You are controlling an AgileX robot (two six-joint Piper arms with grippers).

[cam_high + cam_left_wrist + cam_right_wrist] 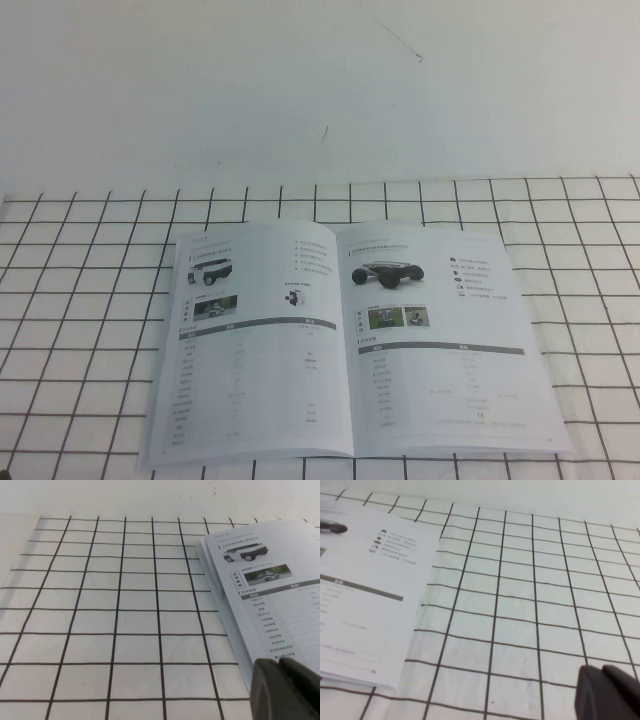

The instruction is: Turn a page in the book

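The book point(350, 340) lies open and flat on the grid cloth, at the middle near the front. Its right-hand page point(440, 340) shows a black four-wheeled robot, two small photos, a grey bar and a table. Neither arm shows in the high view. In the left wrist view my left gripper point(280, 667) is shut and empty, raised by the book's point(270, 595) outer left edge. In the right wrist view my right gripper point(602, 672) is shut and empty over bare cloth, well to the right of the page point(365, 595).
A white cloth with a black grid point(90, 300) covers the table. Its back edge meets a plain white surface point(300, 90). Bare cloth lies on both sides of the book.
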